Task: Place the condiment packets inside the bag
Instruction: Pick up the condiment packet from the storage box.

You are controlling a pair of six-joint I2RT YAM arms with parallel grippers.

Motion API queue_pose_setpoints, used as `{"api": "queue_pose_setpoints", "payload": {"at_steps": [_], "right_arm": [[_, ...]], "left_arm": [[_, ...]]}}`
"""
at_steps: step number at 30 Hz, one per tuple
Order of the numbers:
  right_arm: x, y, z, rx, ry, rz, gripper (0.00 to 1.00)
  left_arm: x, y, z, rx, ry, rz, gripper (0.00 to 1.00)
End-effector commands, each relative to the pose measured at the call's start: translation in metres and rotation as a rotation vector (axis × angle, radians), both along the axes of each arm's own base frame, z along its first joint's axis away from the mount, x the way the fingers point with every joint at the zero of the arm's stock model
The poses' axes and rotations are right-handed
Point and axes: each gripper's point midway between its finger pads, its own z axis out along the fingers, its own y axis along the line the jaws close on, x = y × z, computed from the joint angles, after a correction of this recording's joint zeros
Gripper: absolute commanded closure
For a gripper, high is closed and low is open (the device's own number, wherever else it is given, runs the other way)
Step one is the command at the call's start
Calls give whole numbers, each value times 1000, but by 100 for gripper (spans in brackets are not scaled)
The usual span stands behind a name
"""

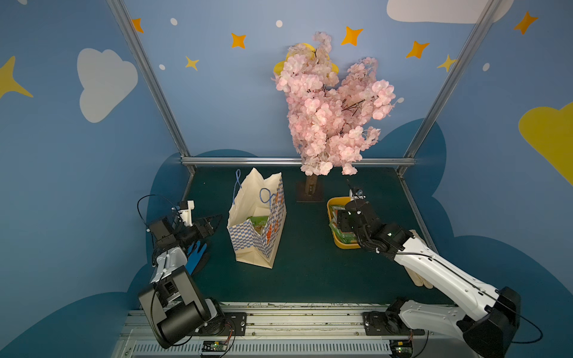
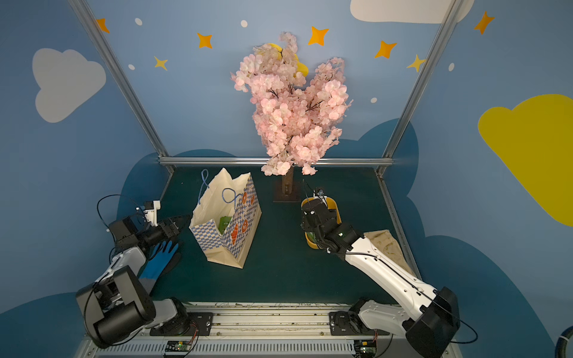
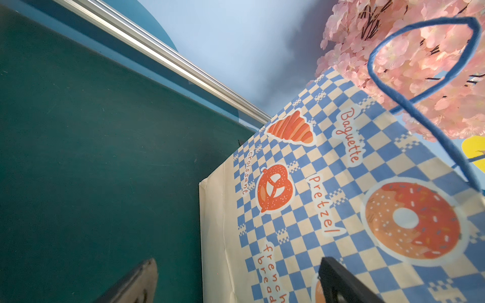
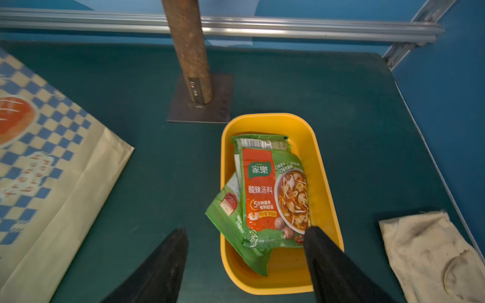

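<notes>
A checkered paper bag (image 1: 245, 245) stands open on the green worktop (image 1: 310, 263), with one of the green condiment packets (image 1: 259, 221) inside. Right of the bag, two more lie in a yellow tub (image 4: 322, 170). The right fingers (image 4: 322, 251) hover over them, spread wide and empty. The left fingers (image 1: 210, 223), fully spread and empty, sit just left of the bag.

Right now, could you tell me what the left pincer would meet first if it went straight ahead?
Most likely the bag, on its checkered side: the open left pincer points at it, nothing visible between, though depth is unclear.
</notes>
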Motion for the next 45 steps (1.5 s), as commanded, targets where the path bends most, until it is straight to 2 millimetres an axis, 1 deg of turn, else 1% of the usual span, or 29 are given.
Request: {"api": "queue_pose_setpoints", "payload": {"at_steps": [1, 4, 6, 11, 13, 15, 18, 22, 27, 29, 32, 34, 37, 44, 45], "right_arm": [[12, -7, -21, 24, 52, -64, 24], [21, -9, -43, -26, 117, -83, 23], [27, -6, -57, -64, 169, -74, 23], [34, 23, -83, -99, 297, 37, 23], [35, 31, -94, -111, 338, 57, 26], [34, 37, -104, -127, 356, 75, 31], [31, 40, -114, -142, 372, 88, 35], [26, 43, -119, -155, 377, 99, 39], [25, 48, -127, -244, 377, 103, 44], [25, 50, -131, -269, 384, 100, 50], [27, 50, -135, -304, 386, 91, 62], [28, 50, -137, -313, 384, 89, 68], [31, 47, -133, -326, 368, 75, 75], [35, 41, -120, -333, 321, 51, 99], [36, 41, -119, -330, 318, 47, 100]], "left_arm": [[1, -1, -1, -3, -4, -13, 0], [1, -2, -2, -6, -1, -14, 0], [1, -2, -2, -4, -2, -17, 0], [2, -4, -4, -2, 5, -19, 0], [2, -4, -5, 2, 7, -17, 0], [3, -4, -6, 5, 9, -16, 0], [4, -4, -8, 8, 14, -16, 0], [5, -4, -10, 5, 21, -18, 0], [5, -4, -9, 8, 21, -18, 0], [4, -4, -9, 10, 21, -17, 0], [4, -5, -8, 12, 17, -18, 0], [3, -5, -8, 13, 17, -18, 0], [3, -6, -7, 14, 14, -20, 0], [2, -6, -6, 16, 12, -20, 0], [2, -6, -6, 15, 12, -20, 0]]}}
